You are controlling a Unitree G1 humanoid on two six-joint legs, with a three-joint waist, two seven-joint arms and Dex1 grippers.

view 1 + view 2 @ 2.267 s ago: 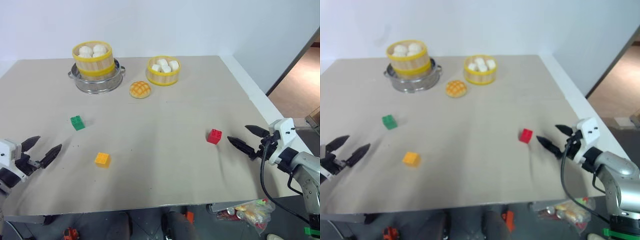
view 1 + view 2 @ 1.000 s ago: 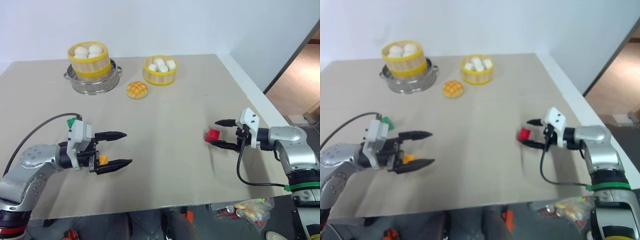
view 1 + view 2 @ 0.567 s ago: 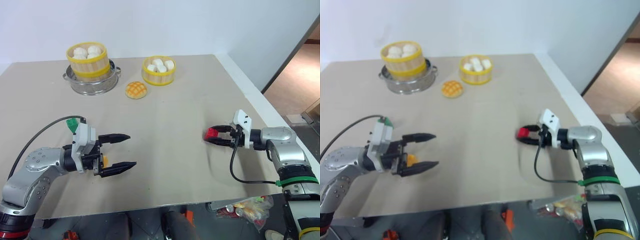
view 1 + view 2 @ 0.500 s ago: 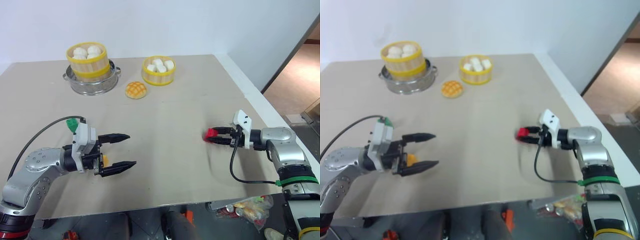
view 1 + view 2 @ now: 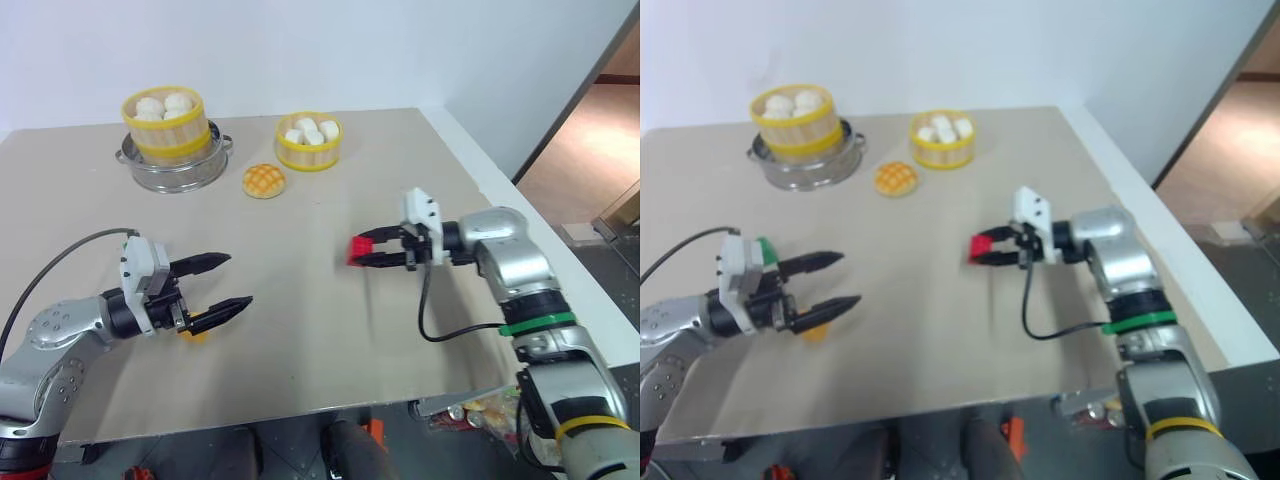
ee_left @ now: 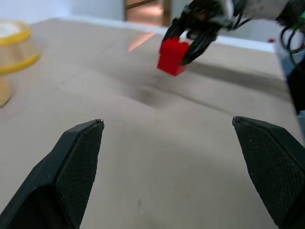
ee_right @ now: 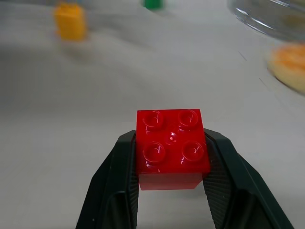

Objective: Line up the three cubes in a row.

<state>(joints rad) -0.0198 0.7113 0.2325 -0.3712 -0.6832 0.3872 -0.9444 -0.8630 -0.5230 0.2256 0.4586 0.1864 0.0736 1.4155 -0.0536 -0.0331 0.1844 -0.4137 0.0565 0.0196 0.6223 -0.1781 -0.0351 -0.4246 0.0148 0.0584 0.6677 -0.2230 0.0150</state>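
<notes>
no readable text, labels, brands, numbers or signs anywhere

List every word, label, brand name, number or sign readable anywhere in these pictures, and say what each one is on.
None: no readable text in any view.
The red cube, the orange-yellow cube and the green cube carry only plain studs.
The steamer baskets and the pineapple bun have no label.
The table is unmarked.
The grippers' white housings show no legible marking.
</notes>
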